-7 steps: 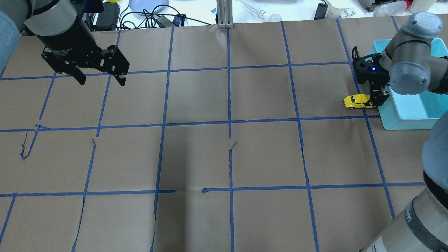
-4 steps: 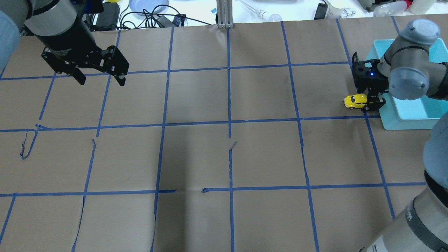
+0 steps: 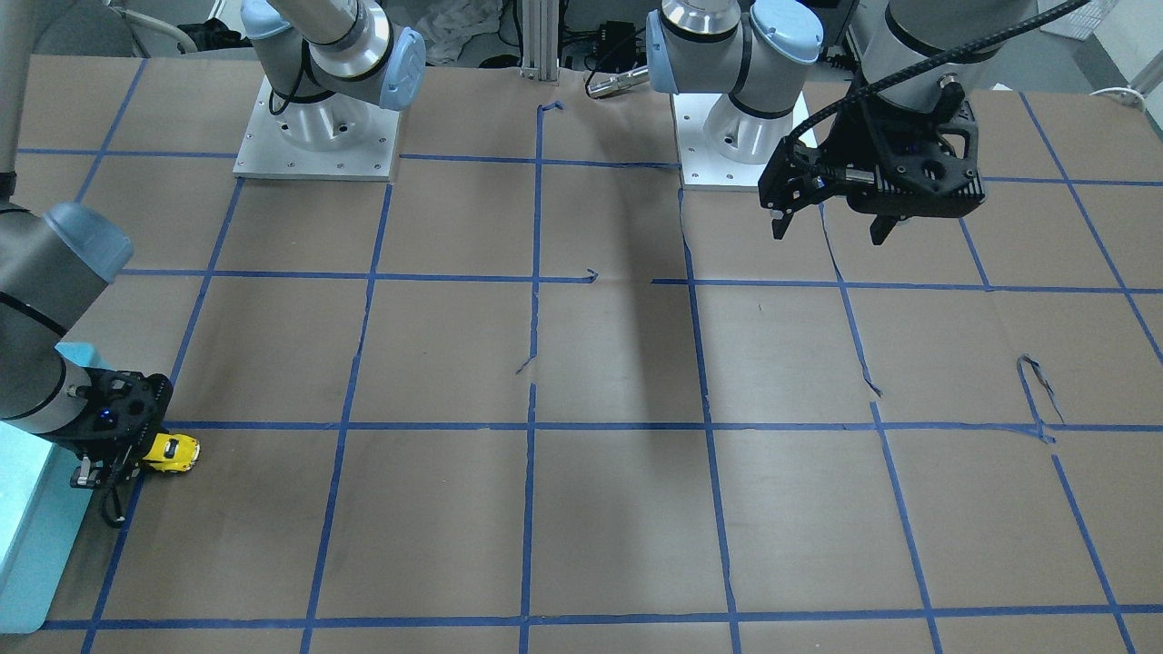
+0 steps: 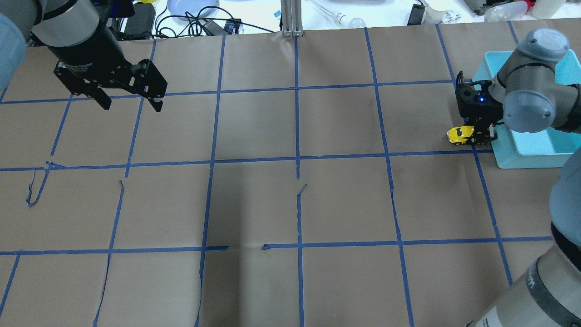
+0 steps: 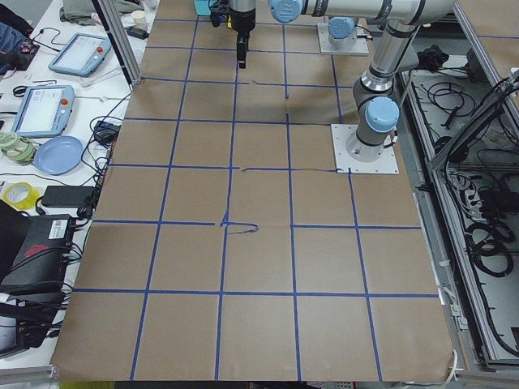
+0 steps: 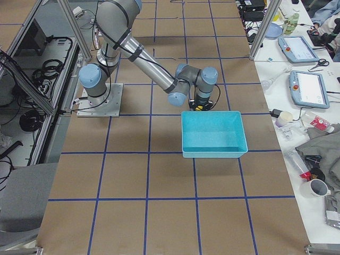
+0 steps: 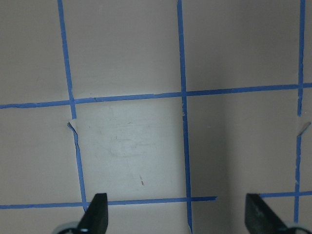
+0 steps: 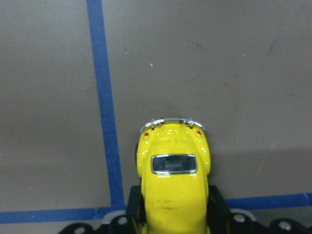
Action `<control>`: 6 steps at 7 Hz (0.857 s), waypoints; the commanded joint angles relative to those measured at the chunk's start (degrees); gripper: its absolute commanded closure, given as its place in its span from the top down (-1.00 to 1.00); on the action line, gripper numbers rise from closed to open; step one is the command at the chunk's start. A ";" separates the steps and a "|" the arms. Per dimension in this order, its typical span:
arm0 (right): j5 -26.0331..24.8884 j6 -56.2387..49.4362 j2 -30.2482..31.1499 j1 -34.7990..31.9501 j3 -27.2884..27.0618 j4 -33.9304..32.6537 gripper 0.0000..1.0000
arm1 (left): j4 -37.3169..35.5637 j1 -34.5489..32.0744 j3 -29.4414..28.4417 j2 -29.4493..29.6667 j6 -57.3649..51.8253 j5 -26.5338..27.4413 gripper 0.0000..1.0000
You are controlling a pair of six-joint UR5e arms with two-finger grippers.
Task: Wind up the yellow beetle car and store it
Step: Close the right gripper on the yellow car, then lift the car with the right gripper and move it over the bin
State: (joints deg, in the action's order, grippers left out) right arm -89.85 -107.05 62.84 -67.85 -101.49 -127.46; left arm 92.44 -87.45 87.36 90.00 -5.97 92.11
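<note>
The yellow beetle car (image 4: 460, 135) is at the table's right side, just left of the teal bin (image 4: 531, 156). My right gripper (image 4: 480, 134) is shut on the car's front half. The right wrist view shows the car (image 8: 173, 175) between the fingers (image 8: 132, 200), with its rear window and silvery bumper pointing away. The car (image 3: 174, 451) is low over the paper, and I cannot tell whether its wheels touch it. My left gripper (image 4: 129, 102) is open and empty, hovering at the far left (image 3: 827, 227), with only paper between its fingertips (image 7: 97, 212).
The teal bin (image 6: 212, 133) stands open and looks empty, right beside the right gripper (image 3: 127, 445). Brown paper with a blue tape grid (image 4: 297, 159) covers the table. Cables and a plate lie beyond the far edge (image 4: 190, 9).
The right wrist has swung a little, and its fingers have shifted slightly left and nearer along the car. The car stays almost where it was. The left arm has not moved.
</note>
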 commanded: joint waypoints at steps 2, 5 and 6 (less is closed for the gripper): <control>1.08 12.60 7.53 -0.61 0.50 3.69 -1.00 | -0.07 0.44 0.00 -0.08 0.00 0.00 1.00; 6.70 21.43 9.14 0.87 8.19 9.83 -1.00 | -0.33 0.79 -0.09 0.00 0.00 0.00 1.00; 6.62 25.19 8.88 3.40 11.55 10.47 -1.00 | -0.42 0.88 0.00 0.09 0.00 0.00 1.00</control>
State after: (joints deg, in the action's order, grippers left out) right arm -83.57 -85.67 71.86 -66.72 -94.34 -118.79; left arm 92.16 -86.71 87.33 89.99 -5.98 92.14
